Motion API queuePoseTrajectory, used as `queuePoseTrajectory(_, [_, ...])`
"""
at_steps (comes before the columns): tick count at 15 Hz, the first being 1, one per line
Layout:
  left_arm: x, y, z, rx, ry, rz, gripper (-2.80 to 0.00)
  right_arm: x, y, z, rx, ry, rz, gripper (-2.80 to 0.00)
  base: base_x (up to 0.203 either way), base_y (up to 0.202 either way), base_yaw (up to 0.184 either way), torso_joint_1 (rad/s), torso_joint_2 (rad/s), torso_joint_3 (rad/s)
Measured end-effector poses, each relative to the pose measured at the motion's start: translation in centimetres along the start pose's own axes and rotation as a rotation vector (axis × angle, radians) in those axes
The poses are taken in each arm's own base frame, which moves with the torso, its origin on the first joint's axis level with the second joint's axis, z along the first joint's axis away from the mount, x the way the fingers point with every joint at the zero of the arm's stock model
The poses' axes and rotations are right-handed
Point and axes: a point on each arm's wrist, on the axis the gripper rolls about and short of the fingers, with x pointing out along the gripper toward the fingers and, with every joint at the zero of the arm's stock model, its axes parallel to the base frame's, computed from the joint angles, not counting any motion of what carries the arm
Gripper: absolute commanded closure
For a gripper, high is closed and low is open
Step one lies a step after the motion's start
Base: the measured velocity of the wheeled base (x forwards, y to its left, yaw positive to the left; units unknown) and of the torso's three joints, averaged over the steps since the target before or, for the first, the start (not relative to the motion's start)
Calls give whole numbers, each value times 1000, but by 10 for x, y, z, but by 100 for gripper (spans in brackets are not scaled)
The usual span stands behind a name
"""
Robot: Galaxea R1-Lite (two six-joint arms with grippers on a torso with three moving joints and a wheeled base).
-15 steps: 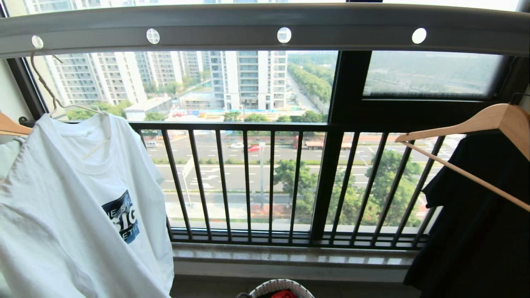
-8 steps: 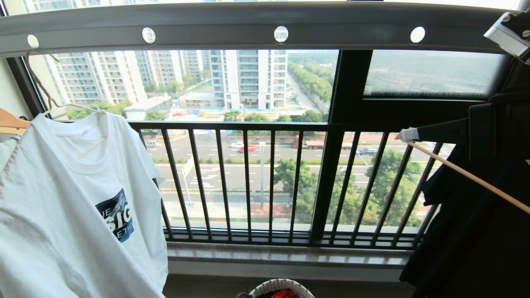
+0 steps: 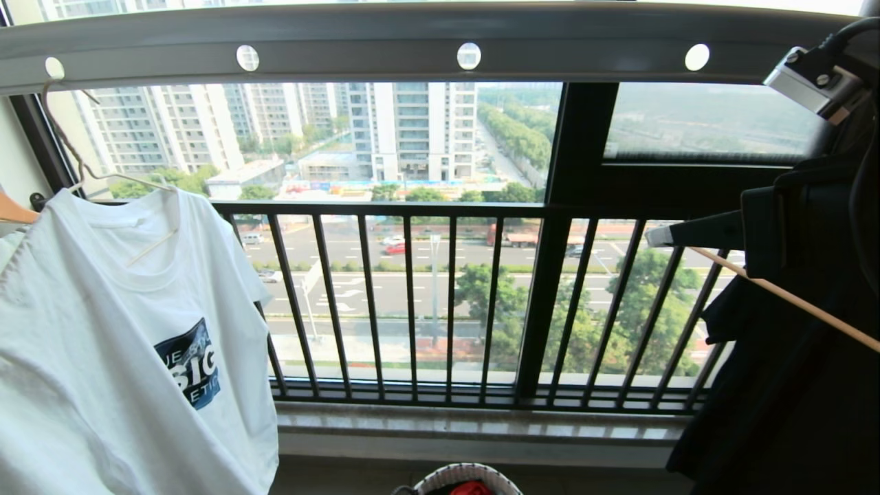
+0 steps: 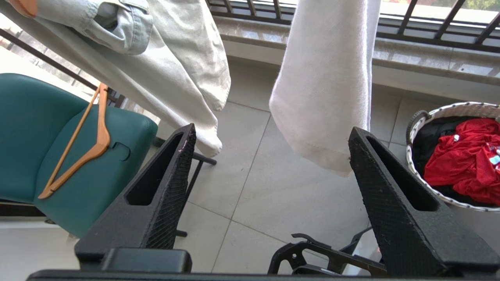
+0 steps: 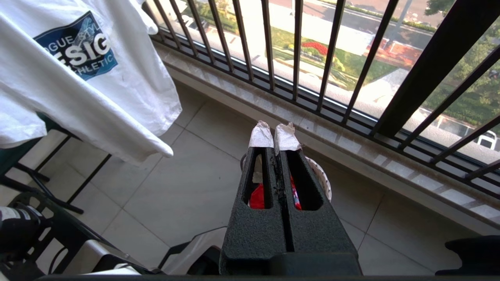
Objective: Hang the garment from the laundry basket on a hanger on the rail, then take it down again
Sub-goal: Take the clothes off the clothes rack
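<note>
- Under the rail (image 3: pixel 385 41), at its left end: the hanger (image 3: pixel 69 148), hook caught in the end hole, carrying the garment (image 3: pixel 117 357)
- Garment: white T-shirt, dark blue chest logo, draped full length off the wire; hem hangs free above the tiled floor
- Handling, judged: light, soft, limp cotton; folds and slips off thin wire easily; better taken at the shoulder seam or collar, or lifted by the hanger's hook, than by the loose hem
- Hanger, judged: thin springy wire, apt to swing or tilt once touched
- Left claw (image 4: pixel 269 152): fingers spread wide, nothing between them, low beside the shirt's hanging edge
- Right claw (image 5: pixel 274 134): padded tips pressed together, empty, raised at the right of the head view near a wooden hanger (image 3: pixel 784 295) and dark clothing
- Laundry basket (image 4: pixel 414 125): on the floor below the window, red cloth (image 4: pixel 461 156) inside
- Stage, judged: hung; taking down not yet begun
</note>
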Motion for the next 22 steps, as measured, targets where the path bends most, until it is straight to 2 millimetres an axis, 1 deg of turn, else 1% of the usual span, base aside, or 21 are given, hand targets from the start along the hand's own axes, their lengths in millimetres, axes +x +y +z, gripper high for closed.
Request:
queuePoseTrajectory(2, [10, -4, -1, 5, 9, -43, -280, -1, 0, 0, -1, -3, 1, 0, 0, 0, 0, 0, 0, 0])
queuePoseTrajectory(5, [22, -10, -2, 6, 9, -169, -280, -4, 1, 0, -3, -11, 1, 0, 0, 0, 0, 0, 0, 0])
queuePoseTrajectory(7, [30, -13, 0, 8, 44, -182, -280, -6, 1, 0, -5, -16, 1, 0, 0, 0, 0, 0, 0, 0])
queuePoseTrajectory(10, [45, -16, 8, 1, 21, -183, -280, -7, 1, 0, -6, -19, 1, 0, 0, 0, 0, 0, 0, 0])
queuePoseTrajectory(14, [57, -21, 1, 15, 93, -193, -280, -8, 1, 1, -6, -23, 2, 0, 0, 0, 0, 0, 0, 0])
queuePoseTrajectory(15, [59, -21, 0, 13, 104, -195, 0, -8, 1, 1, -6, -23, 2, 0, 0, 0, 0, 0, 0, 0])
queuePoseTrajectory(22, [58, -21, -4, 13, 106, -194, 0, -8, 1, 0, -7, -20, 1, 0, 0, 0, 0, 0, 0, 0])
